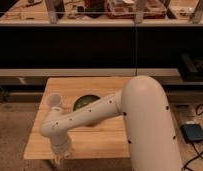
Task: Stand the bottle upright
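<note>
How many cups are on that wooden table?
1: a white cup at the table's left edge, beside a dark bowl. The arm could hide others. The claw hangs over the near left corner.

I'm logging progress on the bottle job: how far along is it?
Done: the claw is down at the table's near edge, in front of the white cup. In hand: probably the approach to the bottle, which I cannot see behind the wrist. Left: no bottle stands upright in view, so gripping and standing it look undone.
</note>
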Controlling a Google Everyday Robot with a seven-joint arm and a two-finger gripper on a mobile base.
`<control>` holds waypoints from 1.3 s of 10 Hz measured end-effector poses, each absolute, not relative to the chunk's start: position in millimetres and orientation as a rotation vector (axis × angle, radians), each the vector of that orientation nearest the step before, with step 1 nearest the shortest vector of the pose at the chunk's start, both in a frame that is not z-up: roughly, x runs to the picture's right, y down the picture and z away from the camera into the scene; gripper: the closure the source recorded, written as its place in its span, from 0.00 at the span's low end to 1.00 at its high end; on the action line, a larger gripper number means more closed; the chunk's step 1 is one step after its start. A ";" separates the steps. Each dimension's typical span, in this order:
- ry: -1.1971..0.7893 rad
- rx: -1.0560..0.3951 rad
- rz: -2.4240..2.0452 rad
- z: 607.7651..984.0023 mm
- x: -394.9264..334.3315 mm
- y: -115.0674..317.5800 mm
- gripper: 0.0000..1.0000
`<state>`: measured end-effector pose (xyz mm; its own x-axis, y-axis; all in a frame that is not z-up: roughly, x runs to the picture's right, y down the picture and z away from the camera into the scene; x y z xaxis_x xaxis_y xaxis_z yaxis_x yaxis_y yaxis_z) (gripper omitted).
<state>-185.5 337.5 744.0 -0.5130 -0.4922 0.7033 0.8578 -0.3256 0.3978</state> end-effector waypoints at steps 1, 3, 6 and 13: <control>-0.959 -0.595 -1.940 744.7 -183.5 336.7 0.61; -0.960 -0.590 -1.932 745.1 -184.3 335.7 0.63; -0.961 -0.580 -1.927 744.0 -186.2 333.8 0.63; -0.921 -0.590 -1.941 726.8 -164.1 308.3 0.63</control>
